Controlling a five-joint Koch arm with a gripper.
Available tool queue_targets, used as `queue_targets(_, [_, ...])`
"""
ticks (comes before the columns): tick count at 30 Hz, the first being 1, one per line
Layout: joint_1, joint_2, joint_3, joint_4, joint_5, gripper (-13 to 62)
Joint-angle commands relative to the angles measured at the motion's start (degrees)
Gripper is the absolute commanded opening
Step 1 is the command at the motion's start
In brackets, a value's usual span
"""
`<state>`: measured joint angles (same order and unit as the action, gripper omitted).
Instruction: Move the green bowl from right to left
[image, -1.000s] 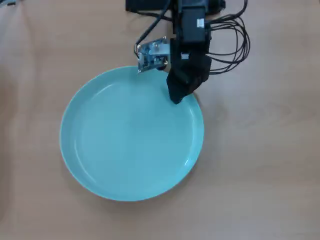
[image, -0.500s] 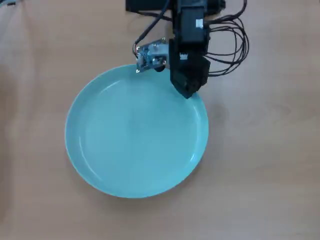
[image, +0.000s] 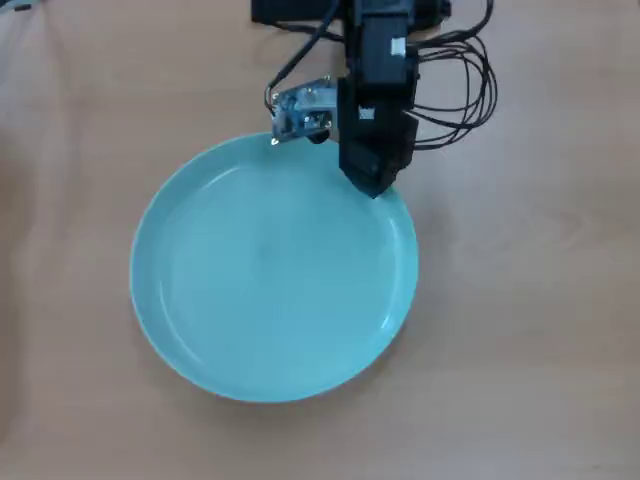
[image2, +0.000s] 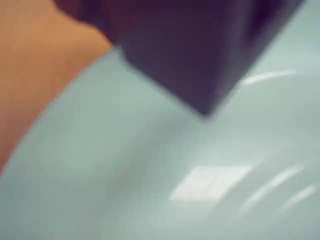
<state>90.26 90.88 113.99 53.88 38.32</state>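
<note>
- Overhead view: green bowl (image: 274, 268) sits flat on the wooden tabletop (image: 530, 330), roughly centre frame, slightly left of middle. Pale mint, glossy, shallow, low raised rim, nothing in it.
- Black arm comes in from the top edge, right of centre. The gripper (image: 373, 185) points down-frame, and its tip overlaps the bowl's upper-right rim.
- Can't tell from above whether the tip touches the rim or hangs just over it.
- Jaws: state can't be told. From overhead only one dark wedge shows, with no gap or second tip visible. Wrist view is no help either, just one dark blurred block.
- Small bare circuit board (image: 304, 108) hangs on the arm's left side in the overhead view, just above the bowl's top rim. It's close to the rim; contact is unclear.
- Black cables (image: 470, 85) loop out on the arm's right side, hanging over the tabletop near the top edge, clear of the bowl.
- Wrist view: heavily blurred. Mint bowl surface (image2: 150, 190) fills most of the frame, with bright light reflections lower right. Tabletop wood (image2: 35, 80) shows top left beyond the curved rim.
- Same view: the gripper's dark body (image2: 205, 107) enters from the top, and its lowest corner points down over the bowl's inner surface.
</note>
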Motion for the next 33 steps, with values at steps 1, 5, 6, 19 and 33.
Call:
queue_targets(1, [-2.7,0.3,-4.0,-0.5,-2.9,-6.5])
queue_targets(5, [-7.1,0.2,-4.8,-0.8,-2.3,-6.5])
queue_targets(6, [-8.2,0.2,-5.4,-0.8,-2.0,-6.5])
queue_targets(19, [-24.4,-4.5,-13.9,-0.9,1.9,-6.5])
queue_targets(33, [-44.2,-8.3,-19.3,-0.9,1.7,-6.6])
